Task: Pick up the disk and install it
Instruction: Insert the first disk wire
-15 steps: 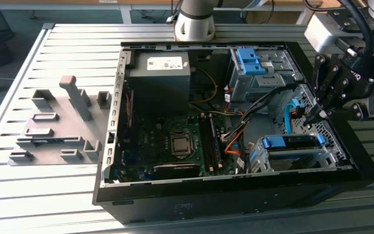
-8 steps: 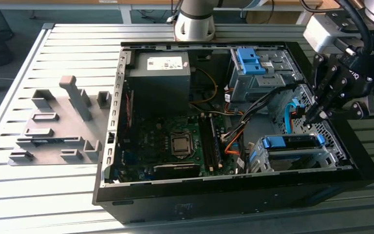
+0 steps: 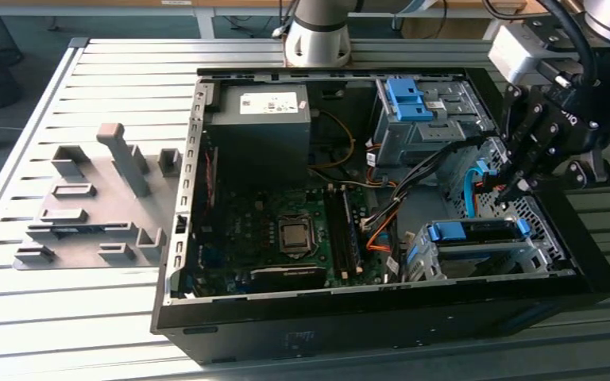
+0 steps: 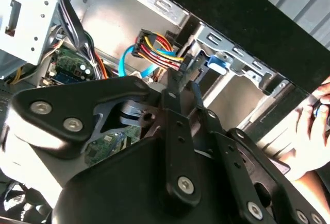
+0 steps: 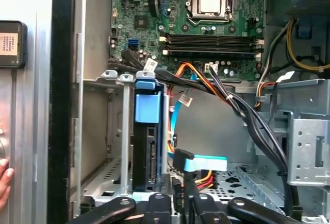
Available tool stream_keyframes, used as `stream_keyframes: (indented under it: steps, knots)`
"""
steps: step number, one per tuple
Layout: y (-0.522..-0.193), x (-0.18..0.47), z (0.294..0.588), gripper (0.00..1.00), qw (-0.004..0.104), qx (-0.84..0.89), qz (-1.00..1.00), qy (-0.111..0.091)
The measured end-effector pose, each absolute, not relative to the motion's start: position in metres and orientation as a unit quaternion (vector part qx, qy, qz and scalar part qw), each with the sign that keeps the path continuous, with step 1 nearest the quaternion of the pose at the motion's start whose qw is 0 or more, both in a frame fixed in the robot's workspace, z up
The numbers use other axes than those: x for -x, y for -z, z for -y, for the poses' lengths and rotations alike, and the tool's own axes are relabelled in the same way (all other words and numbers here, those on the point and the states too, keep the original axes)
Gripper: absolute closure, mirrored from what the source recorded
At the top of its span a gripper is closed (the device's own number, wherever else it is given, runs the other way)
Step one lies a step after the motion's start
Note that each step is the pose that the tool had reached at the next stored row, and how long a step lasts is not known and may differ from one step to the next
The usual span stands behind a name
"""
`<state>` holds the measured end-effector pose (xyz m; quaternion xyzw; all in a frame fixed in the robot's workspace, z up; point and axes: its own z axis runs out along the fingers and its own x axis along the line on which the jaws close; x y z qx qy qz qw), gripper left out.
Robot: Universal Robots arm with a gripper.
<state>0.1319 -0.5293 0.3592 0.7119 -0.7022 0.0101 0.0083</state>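
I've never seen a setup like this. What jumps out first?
An open computer case lies on a slatted metal table, its green circuit board exposed. The robot's black hand reaches into the case at the exterior view's right, above a drive cage where the disk sits with its blue rail.

person's hand [image 4: 314, 126] cut off at edge, claw [image 4: 180, 87] tips' grip unclear

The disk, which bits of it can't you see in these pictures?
- First wrist view: the disk shows just its connector edge and blue rail. The grey cage hides its flat faces.
- Exterior view: the cage wraps the disk, so its label can't be seen.
- Second wrist view: the black body of the robot's hand covers the cage's lower part.
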Motion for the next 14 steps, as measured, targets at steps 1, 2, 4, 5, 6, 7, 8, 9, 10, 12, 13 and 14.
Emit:
stream_keyframes:
  steps: [1,2,4,5,6,7,8,9,10,12,13,14]
  knots:
    - [-0.359,-0.132,0.528,0.75,0.008,-0.712,0.702,-0.01]
    - [-0.358,-0.132,0.528,0.69,0.009,-0.712,0.702,-0.011]
    - [-0.356,-0.132,0.527,0.69,0.014,-0.712,0.702,-0.015]
    - [-0.355,-0.132,0.527,0.69,0.016,-0.712,0.701,-0.018]
    - [-0.354,-0.132,0.527,0.69,0.019,-0.712,0.701,-0.02]
    - [-0.353,-0.132,0.527,0.69,0.021,-0.713,0.701,-0.022]
    - [-0.352,-0.132,0.527,0.69,0.022,-0.713,0.701,-0.024]
    - [-0.351,-0.132,0.527,0.69,0.022,-0.713,0.7,-0.024]
    - [-0.35,-0.132,0.527,0.69,0.022,-0.713,0.7,-0.024]
    - [-0.348,-0.132,0.527,0.69,0.021,-0.714,0.699,-0.023]
    - [-0.348,-0.132,0.527,0.69,0.021,-0.714,0.699,-0.023]
    - [-0.348,-0.133,0.527,0.7,0.02,-0.715,0.699,-0.022]
